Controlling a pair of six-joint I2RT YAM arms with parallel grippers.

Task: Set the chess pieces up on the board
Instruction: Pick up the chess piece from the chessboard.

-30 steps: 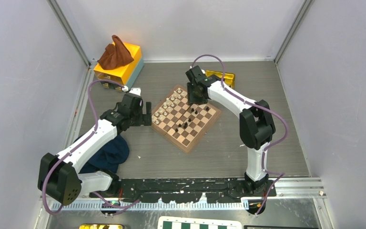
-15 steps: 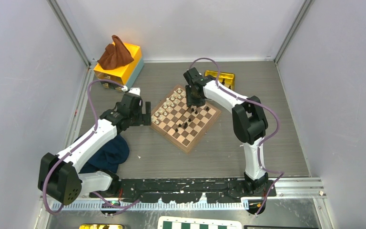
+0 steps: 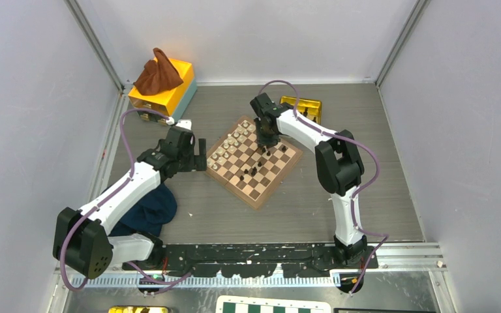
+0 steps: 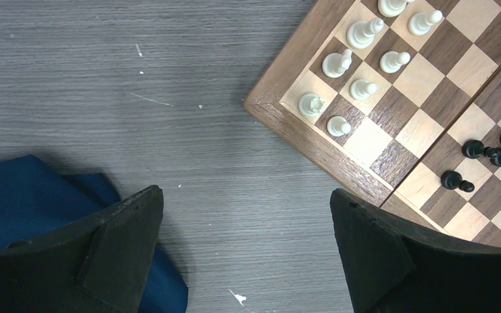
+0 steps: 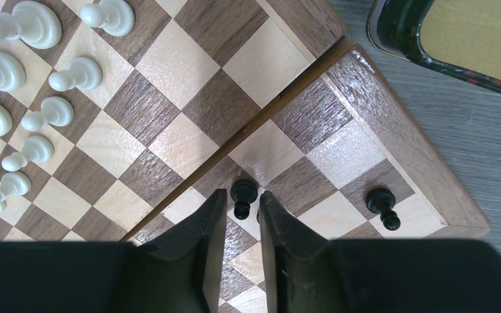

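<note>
A tiny black pawn (image 5: pixel 244 190) is standing beside the centre seam of the board (image 5: pixel 398 140), on the half nearest a gold tin (image 5: pixel 470 45), while the right gripper (image 5: pixel 242 207) is hovering over it with its fingertips (image 5: pixel 214 215) flanking the piece at a narrow gap; whether they are pinching it cannot be told. A second black pawn (image 5: pixel 381 207) is waiting near the rim, and the cream pieces (image 5: pixel 36 72) are lining the opposite side. The left gripper (image 4: pixel 244 195) is hanging spread wide and empty over the table (image 4: pixel 104 78), by the board's corner and a blue cloth (image 4: pixel 32 189). The risk: with the pawn sitting at the very tips, an off-centre squeeze could tip or flick it away, and a shallow hold could slip on the lift.
</note>
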